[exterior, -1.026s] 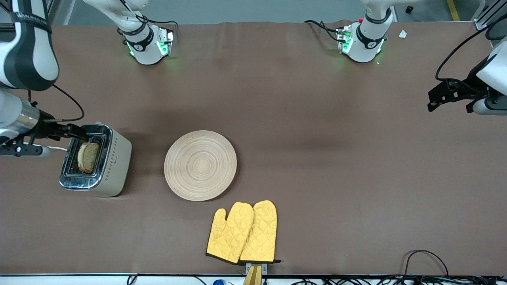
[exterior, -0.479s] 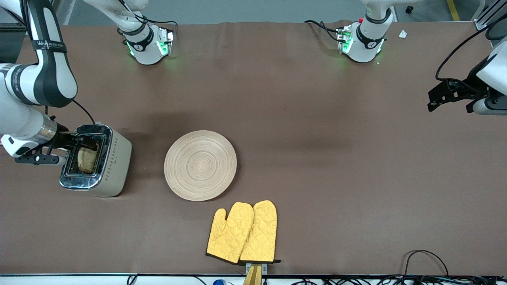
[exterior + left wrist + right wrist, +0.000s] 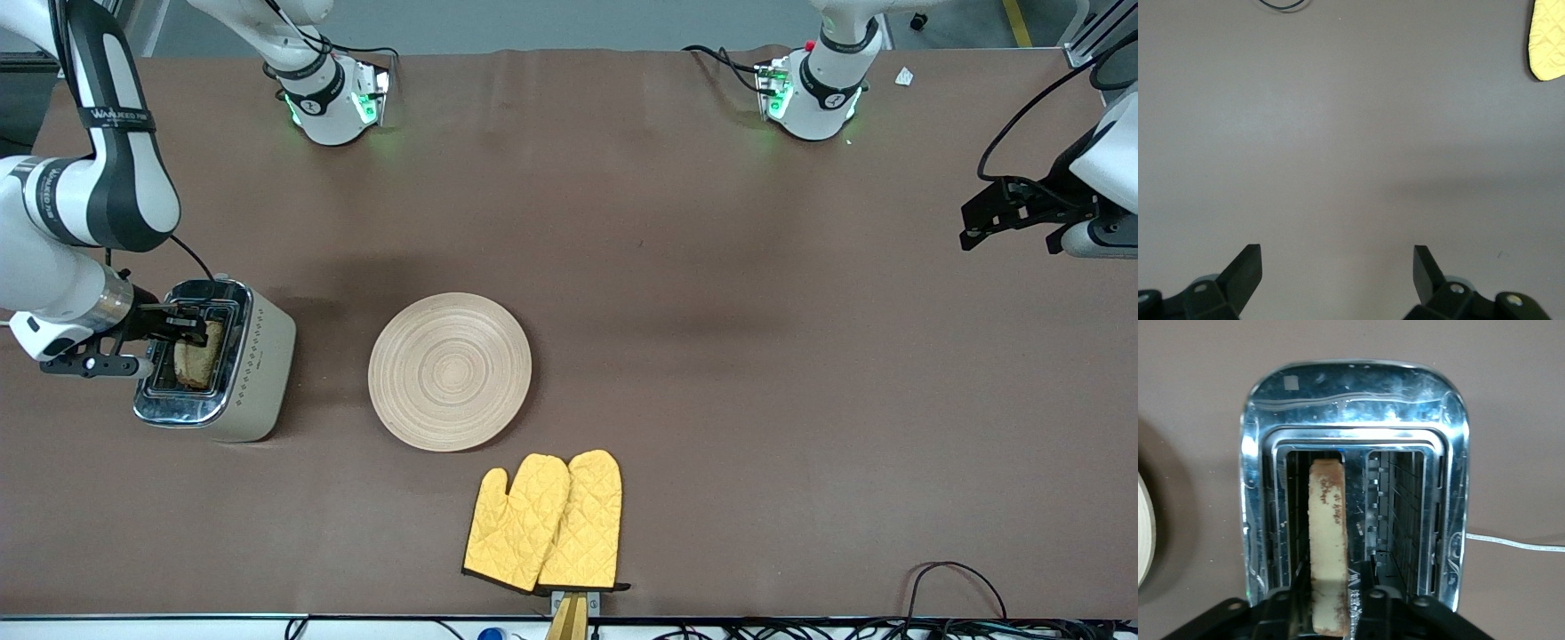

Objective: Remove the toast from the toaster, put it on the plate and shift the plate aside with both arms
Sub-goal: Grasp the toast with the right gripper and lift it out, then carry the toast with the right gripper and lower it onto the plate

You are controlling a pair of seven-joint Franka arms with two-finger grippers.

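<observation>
The toast stands upright in a slot of the silver toaster at the right arm's end of the table. My right gripper is over the toaster, its fingers on either side of the toast's top edge and closing on it. In the right wrist view the toast sits between the two black fingers of the right gripper. The round light-wood plate lies bare beside the toaster. My left gripper waits open and empty above the table at the left arm's end; its wrist view shows tabletop, a mitt's edge and a bit of cord.
A pair of yellow oven mitts lies nearer the front camera than the plate; a mitt's edge shows in the left wrist view. A white cord runs from the toaster. The plate's rim shows beside the toaster.
My right arm has swung in over the toaster and its gripper has come down onto the toast's top edge. The left arm has not moved.
</observation>
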